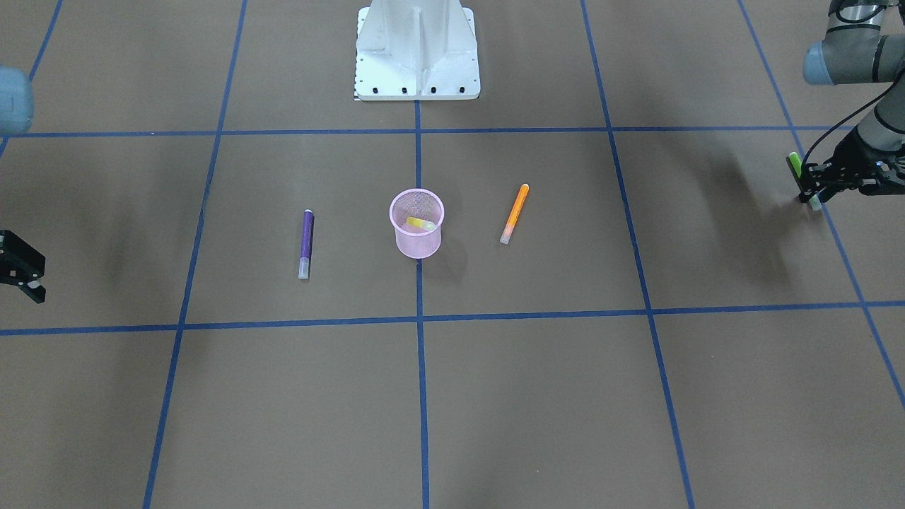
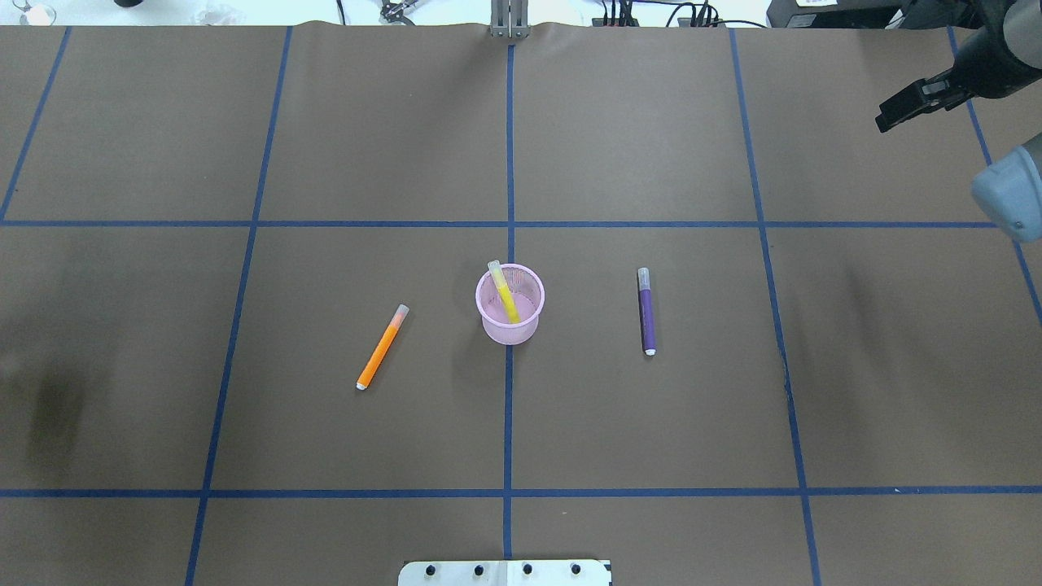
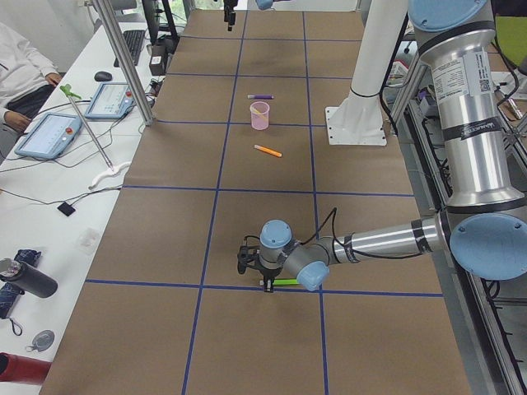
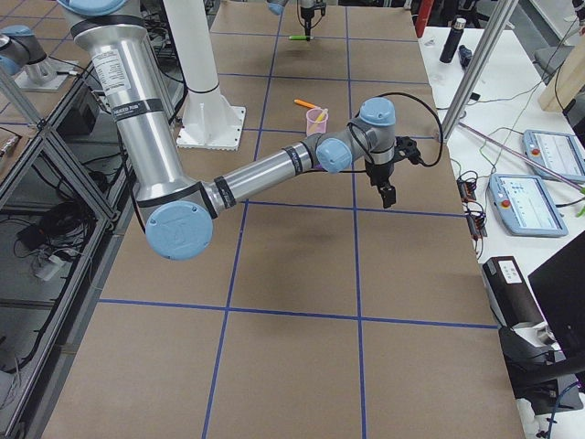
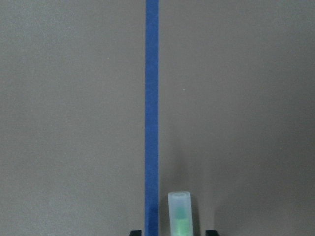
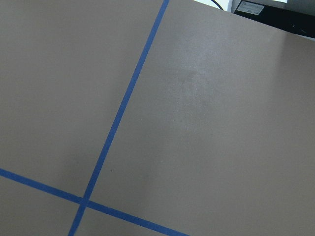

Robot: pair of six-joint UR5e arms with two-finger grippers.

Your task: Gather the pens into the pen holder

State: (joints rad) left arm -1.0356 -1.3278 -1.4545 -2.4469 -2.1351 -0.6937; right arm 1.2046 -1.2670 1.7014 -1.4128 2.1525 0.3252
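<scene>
The pink mesh pen holder (image 1: 417,239) (image 2: 509,324) stands at the table's middle with a yellow pen (image 1: 421,224) (image 2: 505,297) leaning inside it. An orange pen (image 1: 515,213) (image 2: 380,347) and a purple pen (image 1: 306,242) (image 2: 646,311) lie flat on either side of it. My left gripper (image 1: 812,189) (image 3: 262,276) is far out to my left, low over the table, closing on a green pen (image 1: 795,165) (image 5: 179,216). I cannot tell whether the green pen touches the table. My right gripper (image 1: 25,276) (image 2: 899,110) is open and empty, far out to my right.
The robot's white base (image 1: 417,49) (image 2: 505,572) stands behind the holder. Blue tape lines (image 5: 152,113) cross the brown table cover. An operator, tablets and cables are on the side bench (image 3: 58,132) beyond the table's far edge.
</scene>
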